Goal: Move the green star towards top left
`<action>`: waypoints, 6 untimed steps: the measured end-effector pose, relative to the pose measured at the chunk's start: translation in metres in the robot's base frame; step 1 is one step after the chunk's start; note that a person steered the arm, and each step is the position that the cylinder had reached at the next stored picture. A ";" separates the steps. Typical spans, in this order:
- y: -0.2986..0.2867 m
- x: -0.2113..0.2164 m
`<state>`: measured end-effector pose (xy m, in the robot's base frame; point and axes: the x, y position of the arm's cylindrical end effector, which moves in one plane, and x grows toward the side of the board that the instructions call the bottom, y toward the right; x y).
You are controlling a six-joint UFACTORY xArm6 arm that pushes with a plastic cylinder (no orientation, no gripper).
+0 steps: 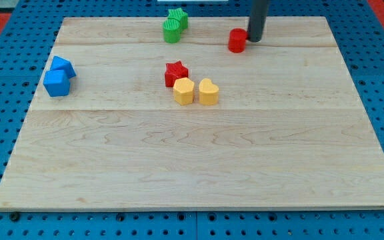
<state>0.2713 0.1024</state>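
Note:
The green star (pixel 178 17) lies at the view's top edge of the wooden board, left of centre, touching a green round block (pixel 171 31) just below it. My tip (pixel 255 39) stands at the view's top, right of centre, right beside a red cylinder (pixel 237 41) and about touching its right side. The tip is well to the right of the green star, with the red cylinder between them.
A red star (pixel 176 72) sits mid-board with two yellow blocks (pixel 184 91) (pixel 208 92) just below it. Two blue blocks (pixel 63 67) (pixel 57 83) lie together at the view's left. The board's (pixel 192 160) edges border a blue pegboard.

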 end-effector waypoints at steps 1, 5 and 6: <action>-0.025 0.001; -0.072 0.085; -0.054 0.080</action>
<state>0.3511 0.0481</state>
